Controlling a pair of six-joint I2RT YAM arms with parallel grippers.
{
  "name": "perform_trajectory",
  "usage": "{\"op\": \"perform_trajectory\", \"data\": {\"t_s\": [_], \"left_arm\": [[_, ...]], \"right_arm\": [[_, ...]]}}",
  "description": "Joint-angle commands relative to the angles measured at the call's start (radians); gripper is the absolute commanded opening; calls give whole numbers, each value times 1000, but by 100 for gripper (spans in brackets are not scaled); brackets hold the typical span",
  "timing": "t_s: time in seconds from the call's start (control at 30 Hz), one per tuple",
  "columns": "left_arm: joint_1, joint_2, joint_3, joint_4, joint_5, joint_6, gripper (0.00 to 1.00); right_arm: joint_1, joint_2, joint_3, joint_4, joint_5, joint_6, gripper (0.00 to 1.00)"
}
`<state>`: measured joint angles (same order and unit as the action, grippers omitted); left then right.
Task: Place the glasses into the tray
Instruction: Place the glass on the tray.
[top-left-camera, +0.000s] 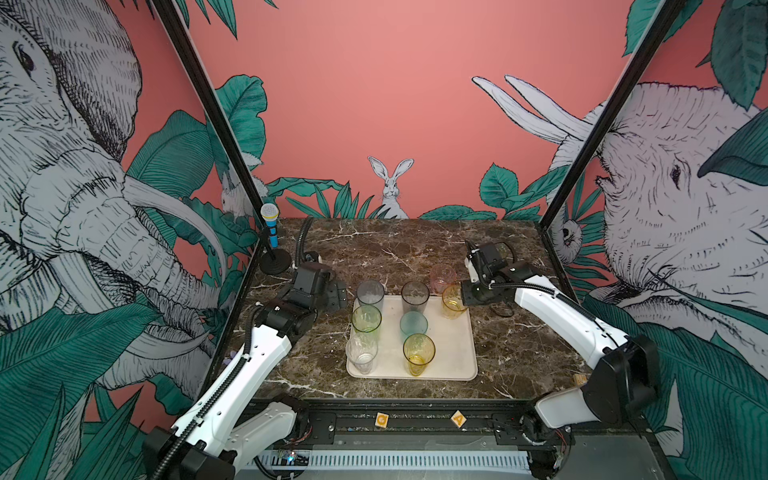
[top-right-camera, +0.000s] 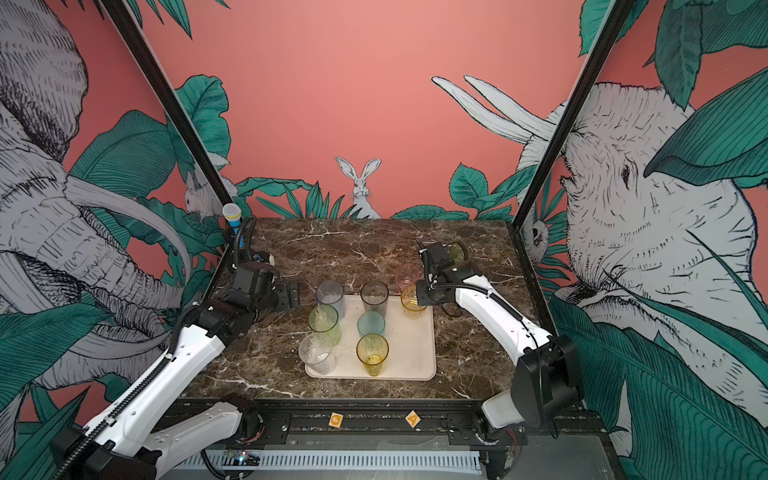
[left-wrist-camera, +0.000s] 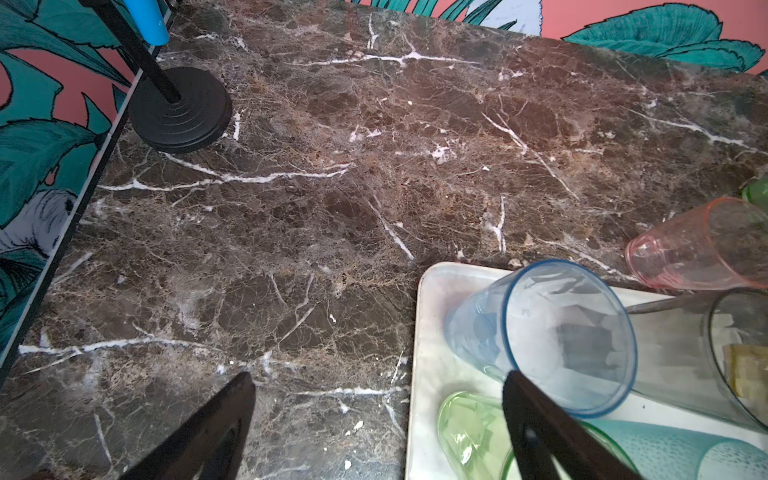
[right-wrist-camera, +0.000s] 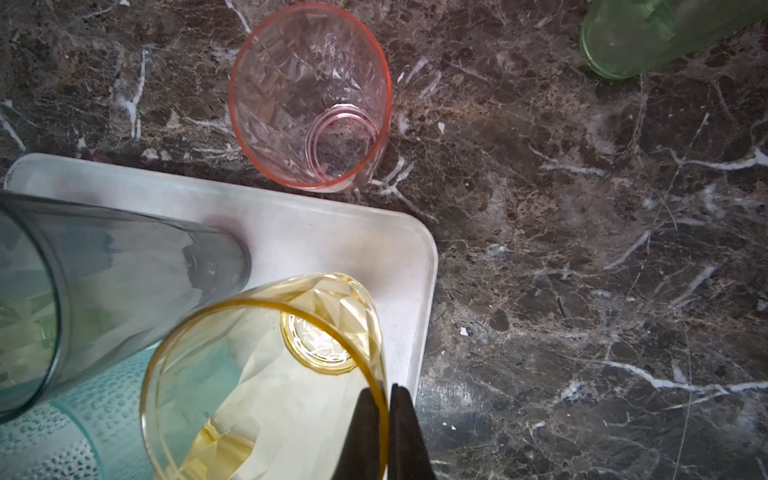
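Because the amber glass (right-wrist-camera: 266, 374) stands in the very corner of the tray (right-wrist-camera: 332, 232), its base close to the low rim, with the right hand (right-wrist-camera: 388, 392) pinched shut on its lip, one finger inside and one outside, the chief risk lies in the release. If the hand pulls away before it opens, the glass would likely tip or hop over the rim onto the tabletop (right-wrist-camera: 582, 249). The smoky glass (right-wrist-camera: 124, 266) stands just beside it, so a sideways tug could knock the two together. Six others stand in the tray with it. The pink glass (right-wrist-camera: 309, 99) stands just beyond the tray's far edge and the far green glass (right-wrist-camera: 648, 33) stands farther back, both on the tabletop. A reach for either starts right above the amber one and could clip it. The left hand (left-wrist-camera: 378, 378) is spread wide and empty at the tray's other far corner, one finger close by the grey glass (left-wrist-camera: 569, 332), so a careless swing there would topple that glass into its neighbours.
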<state>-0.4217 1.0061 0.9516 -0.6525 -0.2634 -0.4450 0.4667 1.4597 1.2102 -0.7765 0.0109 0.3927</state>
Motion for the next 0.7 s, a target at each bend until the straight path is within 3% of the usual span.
{"op": "perform_trajectory", "data": {"t_s": [0.0,0.67], "left_arm": [[7,-2,0,-5,4,-14,94],[6,0,-7,-3,11,-20,94]], "right_arm": [[6,11,-14,68,-1,15,0],[4,74,-62,138,-2,35,0]]}}
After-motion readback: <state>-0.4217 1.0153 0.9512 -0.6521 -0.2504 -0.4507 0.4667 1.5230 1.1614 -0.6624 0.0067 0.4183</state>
